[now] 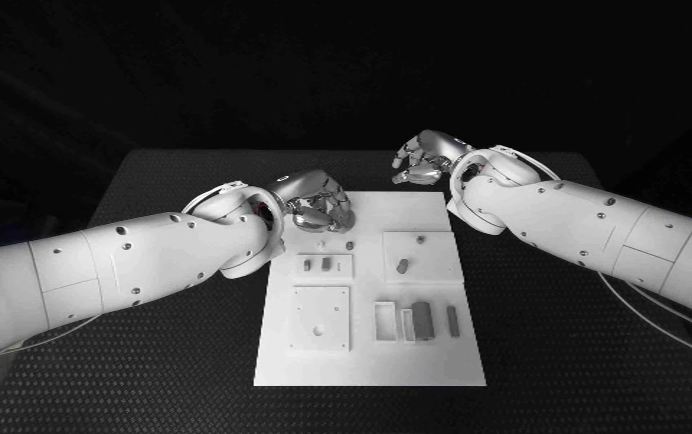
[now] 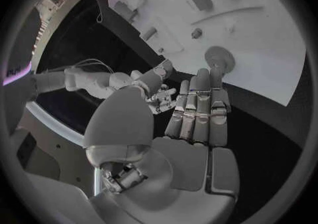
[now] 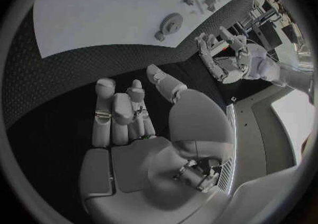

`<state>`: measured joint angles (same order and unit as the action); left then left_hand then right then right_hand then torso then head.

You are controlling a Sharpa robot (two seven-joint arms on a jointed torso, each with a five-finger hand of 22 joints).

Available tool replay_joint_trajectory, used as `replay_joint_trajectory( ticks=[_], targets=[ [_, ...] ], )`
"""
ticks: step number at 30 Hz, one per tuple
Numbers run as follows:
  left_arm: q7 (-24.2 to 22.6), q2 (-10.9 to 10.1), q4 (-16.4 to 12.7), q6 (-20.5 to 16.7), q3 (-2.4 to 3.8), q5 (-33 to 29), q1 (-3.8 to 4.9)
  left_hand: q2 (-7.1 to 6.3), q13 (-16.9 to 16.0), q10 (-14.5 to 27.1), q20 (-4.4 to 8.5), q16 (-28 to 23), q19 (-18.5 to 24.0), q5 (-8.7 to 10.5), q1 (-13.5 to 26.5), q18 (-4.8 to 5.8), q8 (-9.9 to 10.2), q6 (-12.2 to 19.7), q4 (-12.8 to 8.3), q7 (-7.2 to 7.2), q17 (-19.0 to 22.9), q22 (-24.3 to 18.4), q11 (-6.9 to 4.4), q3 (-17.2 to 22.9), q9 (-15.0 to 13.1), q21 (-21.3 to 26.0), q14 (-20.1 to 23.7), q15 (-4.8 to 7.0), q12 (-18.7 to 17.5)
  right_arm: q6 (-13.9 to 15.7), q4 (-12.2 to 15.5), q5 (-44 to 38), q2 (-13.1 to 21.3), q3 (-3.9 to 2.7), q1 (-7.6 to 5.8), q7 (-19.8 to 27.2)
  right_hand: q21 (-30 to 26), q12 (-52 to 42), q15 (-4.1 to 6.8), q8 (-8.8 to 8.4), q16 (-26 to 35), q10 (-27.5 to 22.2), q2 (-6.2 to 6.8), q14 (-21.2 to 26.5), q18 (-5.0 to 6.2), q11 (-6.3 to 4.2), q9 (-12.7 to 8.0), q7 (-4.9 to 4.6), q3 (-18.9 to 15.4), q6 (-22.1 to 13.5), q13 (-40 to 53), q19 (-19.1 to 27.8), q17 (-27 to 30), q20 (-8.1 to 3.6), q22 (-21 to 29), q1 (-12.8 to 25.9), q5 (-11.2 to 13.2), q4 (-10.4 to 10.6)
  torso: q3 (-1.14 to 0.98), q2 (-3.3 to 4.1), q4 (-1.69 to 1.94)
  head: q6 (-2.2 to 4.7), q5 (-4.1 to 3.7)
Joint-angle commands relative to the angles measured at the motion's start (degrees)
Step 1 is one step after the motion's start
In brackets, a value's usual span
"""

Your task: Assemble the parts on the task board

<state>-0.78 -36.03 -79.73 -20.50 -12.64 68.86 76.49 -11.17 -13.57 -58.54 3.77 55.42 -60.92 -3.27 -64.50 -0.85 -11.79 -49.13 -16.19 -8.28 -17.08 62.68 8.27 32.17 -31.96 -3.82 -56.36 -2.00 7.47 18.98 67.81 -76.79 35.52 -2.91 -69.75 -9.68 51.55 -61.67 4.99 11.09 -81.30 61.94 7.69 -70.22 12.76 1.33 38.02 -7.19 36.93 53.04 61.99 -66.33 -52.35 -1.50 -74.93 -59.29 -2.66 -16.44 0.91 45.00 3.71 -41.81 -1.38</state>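
Several parts (image 1: 420,320) lie loose on the task board (image 1: 371,354) at the centre of the frame; you have most of the assembly left, by my judgement. The left robot hand (image 1: 315,200) hangs over the board's upper left corner, fingers curled, holding nothing. The right robot hand (image 1: 428,158) hovers above the table (image 1: 173,374) past the board's upper right corner, fingers loosely parted, empty.
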Motion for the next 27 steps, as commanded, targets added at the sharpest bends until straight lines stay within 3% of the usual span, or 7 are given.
replay_joint_trajectory(
  ticks=[1,7,12,15,20,23,27],
  targets=[
    [-2.6,1.0,0.7,-2.5,-0.21,12.5,-0.25,-0.57,0.3,-0.5,-0.37,-0.6,0.6,0.27,0.1,-0.49,-0.2,-0.2,0.4,-0.16,-0.2,-0.4,0.04,-0.1,0.0,0.2,0.7,-0.20,-0.2,1.3,-0.3,1.5,0.0,0.00,0.02,1.2,-0.1,-0.2,0.12,-0.06,-0.1,-0.3,-0.41,0.4,2.24,-0.24,-0.1,-0.38,-0.2,-0.3,-0.1,0.3,0.1,-0.14,-1.0,0.0,-0.2,0.0,0.06,0.04,-0.13,0.27,-0.03],
    [-1.5,3.0,2.7,-0.2,-0.32,16.2,-1.35,-1.22,1.2,-1.5,-2.78,-6.8,8.8,0.38,0.9,0.85,-1.0,-1.0,1.1,-0.90,1.4,-3.8,0.59,0.6,0.0,0.4,7.1,-2.75,-1.3,3.9,-1.2,6.0,-0.1,0.00,0.00,3.9,-1.7,1.5,-0.32,-0.52,2.0,-1.7,-0.06,2.1,2.24,0.15,-0.2,-0.79,0.2,-1.2,-1.2,2.1,1.0,0.62,-0.5,0.8,-0.2,0.4,0.07,0.06,-0.20,0.33,-0.12],
    [-0.6,3.8,3.6,2.6,-0.39,18.4,-1.69,-0.32,1.7,-2.5,-3.88,-10.1,10.9,0.37,0.7,0.71,-2.0,-2.3,0.9,-0.72,1.9,-6.0,0.43,0.9,-0.3,0.2,8.1,-3.88,-1.6,6.1,-1.5,10.6,-0.2,0.00,0.00,7.5,-9.1,9.7,-2.17,-1.28,12.5,-6.9,-0.28,8.5,0.81,1.40,-0.4,-1.84,2.1,-3.1,-7.3,10.0,5.9,3.52,2.7,1.8,-0.1,0.5,0.04,0.07,-0.19,0.31,-0.18],
    [0.2,4.1,3.8,5.1,-0.40,19.2,-1.72,0.81,1.9,-3.1,-4.23,-11.6,11.3,0.36,0.6,0.61,-2.6,-3.3,0.6,-0.35,1.8,-7.2,0.25,0.9,-0.4,0.2,8.3,-4.19,-1.8,6.8,-1.7,14.1,-0.2,0.00,0.00,9.6,-16.4,18.0,-4.03,-1.97,24.2,-11.6,0.12,13.6,-0.73,3.40,-0.4,-3.61,3.4,-5.3,-14.1,16.8,11.5,6.03,6.5,2.4,-0.6,0.3,0.01,0.05,-0.14,0.26,-0.30],
    [0.8,4.6,4.3,7.5,-0.42,20.2,-1.83,2.52,2.6,-3.7,-5.23,-15.1,13.2,0.28,0.9,0.59,-2.8,-3.7,0.2,-0.43,1.9,-9.6,0.38,0.7,-0.1,0.3,9.9,-5.29,-2.6,5.7,-2.6,21.5,-0.3,0.00,-0.01,14.0,-29.3,33.0,-13.80,-2.56,44.5,-15.0,-0.59,27.2,-6.10,7.37,-0.6,-4.61,4.0,-8.2,-28.3,35.4,20.8,10.60,11.5,2.0,-0.3,0.3,0.04,0.00,-0.05,0.25,-0.42],
    [1.0,4.9,4.5,7.9,-0.43,20.9,-2.10,2.78,3.2,-3.3,-5.75,-16.9,13.8,0.26,0.5,0.32,-2.4,-3.1,0.0,-0.45,1.7,-10.9,0.67,0.8,0.3,0.2,10.6,-5.79,-3.3,5.4,-3.1,23.1,-0.4,0.00,-0.02,15.0,-32.6,39.1,-16.63,-2.73,51.2,-14.5,-0.99,30.8,-8.75,8.86,-1.2,-5.02,2.4,-9.4,-35.3,42.9,24.5,11.92,11.2,1.1,-0.3,0.4,0.04,-0.01,-0.07,0.33,-0.46],
    [1.1,5.3,4.8,8.0,-0.42,21.6,-2.23,3.00,3.5,-3.6,-5.93,-17.7,13.6,0.23,-0.7,0.04,-2.5,-3.2,-0.1,-0.38,1.3,-11.7,0.58,1.5,0.5,0.1,10.3,-5.88,-3.4,5.5,-3.6,24.0,-0.6,0.00,-0.02,15.1,-33.1,42.6,-17.55,-2.46,54.7,-13.3,-1.52,31.7,-9.52,9.30,-1.9,-5.39,1.5,-9.7,-40.6,45.2,27.0,12.16,9.7,0.4,-0.2,0.6,0.06,0.01,-0.09,0.29,-0.55]
  ],
)
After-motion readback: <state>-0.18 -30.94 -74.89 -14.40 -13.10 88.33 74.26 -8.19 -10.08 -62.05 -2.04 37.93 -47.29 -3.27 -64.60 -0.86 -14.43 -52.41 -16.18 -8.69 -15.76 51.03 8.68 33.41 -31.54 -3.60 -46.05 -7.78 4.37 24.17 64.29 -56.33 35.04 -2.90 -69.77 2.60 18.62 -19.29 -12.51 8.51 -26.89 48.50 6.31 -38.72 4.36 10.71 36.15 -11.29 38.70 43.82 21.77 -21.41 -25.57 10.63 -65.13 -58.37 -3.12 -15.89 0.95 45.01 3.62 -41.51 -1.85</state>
